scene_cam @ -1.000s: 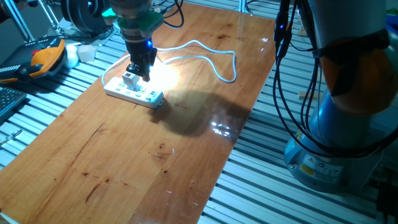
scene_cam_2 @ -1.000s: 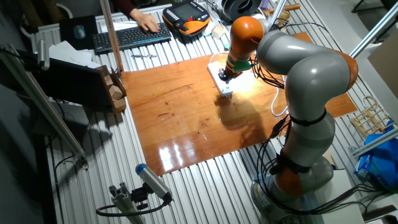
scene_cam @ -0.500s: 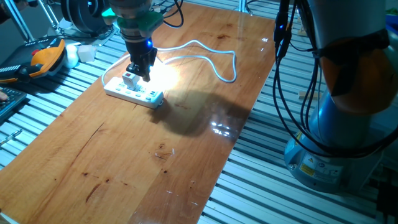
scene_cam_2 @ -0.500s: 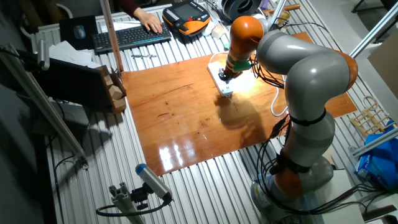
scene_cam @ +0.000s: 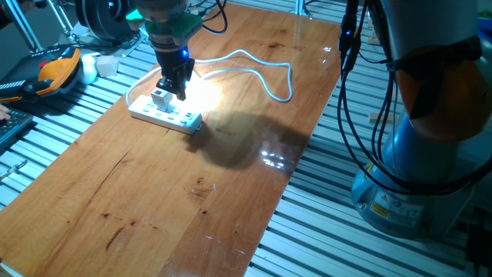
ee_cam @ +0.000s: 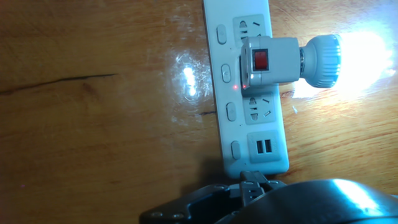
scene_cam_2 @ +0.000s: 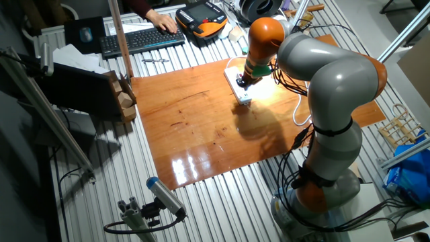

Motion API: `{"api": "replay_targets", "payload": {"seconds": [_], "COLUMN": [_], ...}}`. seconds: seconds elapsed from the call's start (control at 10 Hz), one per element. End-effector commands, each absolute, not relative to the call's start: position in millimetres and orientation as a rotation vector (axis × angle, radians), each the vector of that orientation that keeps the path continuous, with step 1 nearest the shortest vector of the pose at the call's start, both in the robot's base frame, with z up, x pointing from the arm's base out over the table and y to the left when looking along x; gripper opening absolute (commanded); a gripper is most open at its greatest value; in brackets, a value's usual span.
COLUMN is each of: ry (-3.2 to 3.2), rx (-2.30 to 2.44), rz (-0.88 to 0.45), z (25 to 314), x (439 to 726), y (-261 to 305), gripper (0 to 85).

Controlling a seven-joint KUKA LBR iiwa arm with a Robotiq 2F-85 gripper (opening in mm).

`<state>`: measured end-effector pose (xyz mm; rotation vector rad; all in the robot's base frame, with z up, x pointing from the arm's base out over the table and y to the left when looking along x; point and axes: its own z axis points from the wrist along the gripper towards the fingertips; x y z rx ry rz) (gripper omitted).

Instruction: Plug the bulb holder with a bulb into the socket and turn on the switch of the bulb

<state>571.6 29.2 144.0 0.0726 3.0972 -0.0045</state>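
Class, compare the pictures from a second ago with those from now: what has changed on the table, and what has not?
Only the person's hand at the keyboard visibly moved. The gripper hangs over the bulb holder, which sits plugged into the socket with its bulb glowing, as before.

Overall light: dim room in both fixed views; hand view unevenly lit.
Main source: lit bulb on the bulb holder, blown out to white in the hand view.
Glow: warm bright patch on the table beside the socket.
Glare: white specular spots on the glossy table near its edges in both fixed views; a small flare beside the socket in the hand view.
Shadows: broad soft dark shadow of the arm across the table middle.
Focus: sharp; dark blurred mass at the hand view's bottom edge.
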Motion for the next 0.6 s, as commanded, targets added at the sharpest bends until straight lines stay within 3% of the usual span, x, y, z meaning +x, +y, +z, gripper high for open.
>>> {"api": "replay_targets", "payload": {"seconds": [0.0, 0.5], "ry": [3.097, 3.096], "rx": [0.073, 0.068], "rz": [-0.005, -0.008], "z": [144.4, 144.8], "x": [571.4, 571.8], "y": [29.1, 28.4], "gripper": [0.0, 0.0]}}
